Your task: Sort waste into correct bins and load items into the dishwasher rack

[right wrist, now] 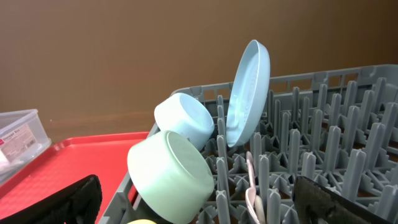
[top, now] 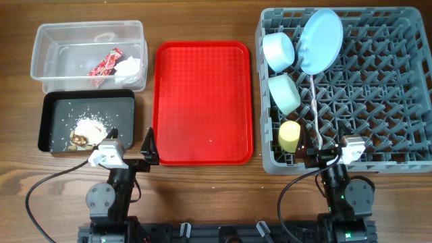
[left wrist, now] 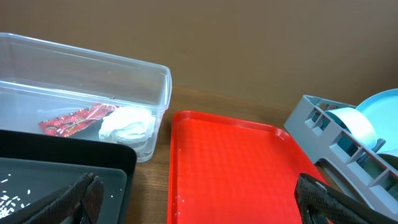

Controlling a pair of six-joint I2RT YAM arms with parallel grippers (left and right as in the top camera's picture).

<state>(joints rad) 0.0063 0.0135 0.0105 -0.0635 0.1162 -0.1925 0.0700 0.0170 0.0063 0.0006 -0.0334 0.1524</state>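
Wooden table (top: pixel 202 196), brown wall behind. I'm hovering both arms at the near edge, left gripper (left wrist: pixel 199 200) gaping wide and empty, right gripper (right wrist: pixel 200 202) the same. Wrapper (top: pixel 104 64) and tissue (top: pixel 128 66) are lying in the clear tub (top: pixel 47 40), scraps (top: pixel 91 127) in the black tray (top: pixel 54 108). Plate (top: pixel 320 40), bowls (top: pixel 279 50), cup (top: pixel 289 135) and cutlery (top: pixel 314 108) are sitting in the rack (top: pixel 398 88), right. Red tray (top: pixel 202 101) is showing bare. I'm judging sorting finished; next, just parking both arms.

Robot test bench, lab-type setting. Evidence: wood-grain table (top: pixel 202 196), bare brown wall (left wrist: pixel 249 43), cabled arm bases (top: pixel 102 199) fixed at table edge, staged dish rack (top: pixel 378 101).
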